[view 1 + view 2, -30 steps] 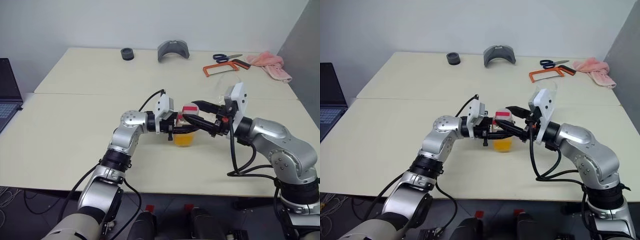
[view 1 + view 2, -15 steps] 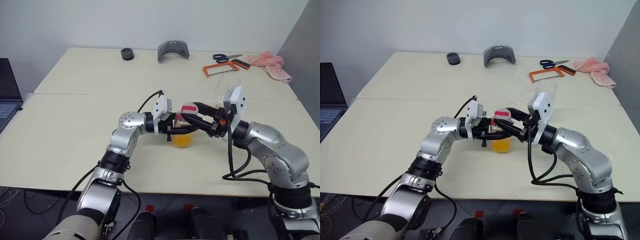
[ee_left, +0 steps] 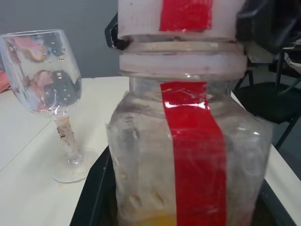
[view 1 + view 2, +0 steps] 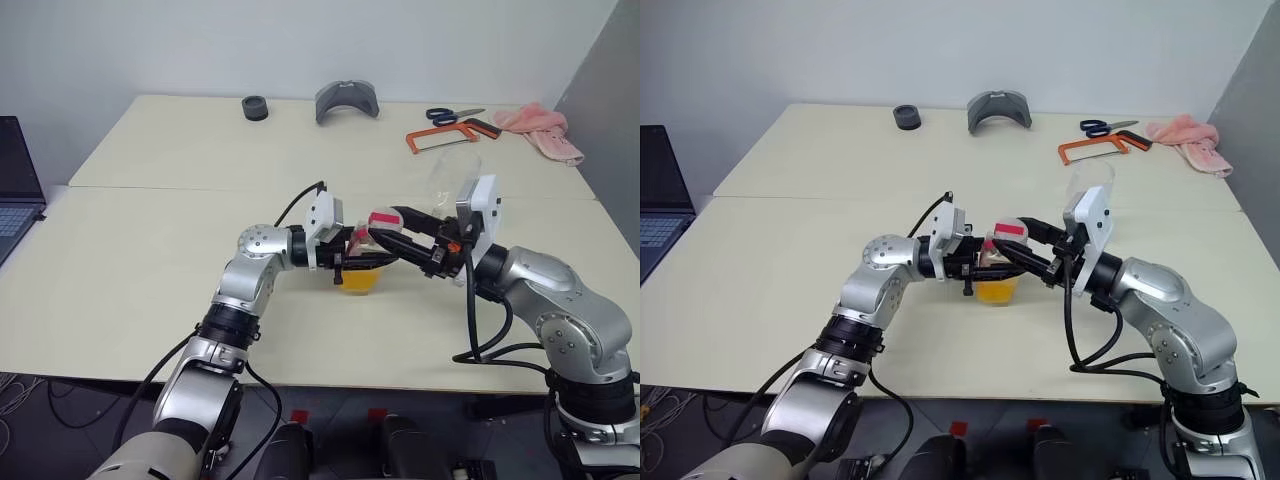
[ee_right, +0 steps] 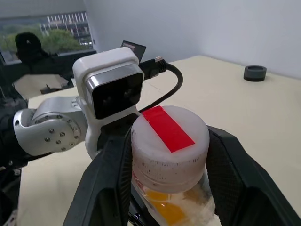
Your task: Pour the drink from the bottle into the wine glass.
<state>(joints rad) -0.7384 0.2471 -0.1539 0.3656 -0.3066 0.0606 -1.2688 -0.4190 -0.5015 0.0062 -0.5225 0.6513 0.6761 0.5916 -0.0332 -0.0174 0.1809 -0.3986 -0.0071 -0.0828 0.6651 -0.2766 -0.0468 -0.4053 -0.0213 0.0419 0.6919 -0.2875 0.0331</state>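
The bottle [image 4: 362,260] stands upright just above the table's middle, with orange drink [image 4: 362,281] in its lower part. My left gripper [image 4: 352,264] comes in from the left and is shut on the bottle's body, red strip [image 3: 190,150] facing its camera. My right gripper [image 4: 386,230] reaches in from the right, its black fingers [image 5: 110,179] pressed on both sides of the white cap [image 5: 169,141] with the red mark. The wine glass [image 4: 453,176] stands empty on the table behind my right wrist, and its bowl [image 3: 40,70] shows beyond the bottle.
Along the far edge lie a black ring [image 4: 255,107], a grey curved piece [image 4: 347,100], blue-handled scissors [image 4: 452,115], an orange hacksaw [image 4: 450,136] and a pink cloth [image 4: 540,132]. A laptop [image 4: 15,185] sits at the far left. A seam [image 4: 150,188] joins two tables.
My right forearm has shifted a little, and its fingers have settled closer around the cap. The bottle and my left gripper keep their place.
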